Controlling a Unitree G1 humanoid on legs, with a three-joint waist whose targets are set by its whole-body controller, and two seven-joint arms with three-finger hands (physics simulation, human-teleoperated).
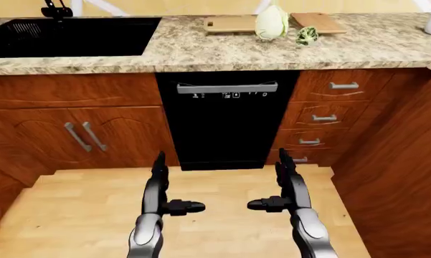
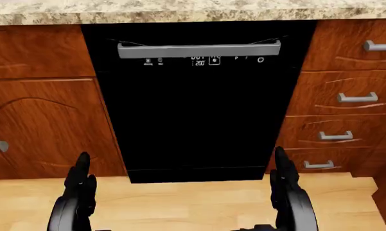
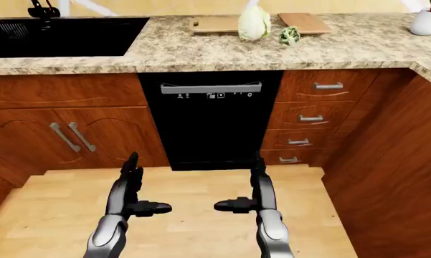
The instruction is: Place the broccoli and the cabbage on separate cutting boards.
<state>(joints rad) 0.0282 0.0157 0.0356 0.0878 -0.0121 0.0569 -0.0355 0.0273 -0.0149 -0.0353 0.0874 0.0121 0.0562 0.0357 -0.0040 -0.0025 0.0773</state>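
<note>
A pale green cabbage [image 1: 272,22] stands on the granite counter [image 1: 201,51] between two wooden cutting boards, the left board [image 1: 231,23] and the right board [image 1: 318,22]. The small broccoli [image 1: 307,36] lies on the counter just right of the cabbage, in front of the right board. My left hand [image 1: 171,188] and right hand [image 1: 281,185] hang low over the wooden floor, far below the counter. Both hands are open with fingers straight and thumbs pointing inward, holding nothing.
A black dishwasher [image 1: 226,118] sits under the counter ahead. A black sink [image 1: 72,35] with a faucet is at the upper left. Drawers [image 1: 326,115] stand right of the dishwasher, cabinet doors [image 1: 86,134] left. A wooden cabinet side [image 1: 409,177] runs along the right. A white pot [image 3: 427,21] stands far right.
</note>
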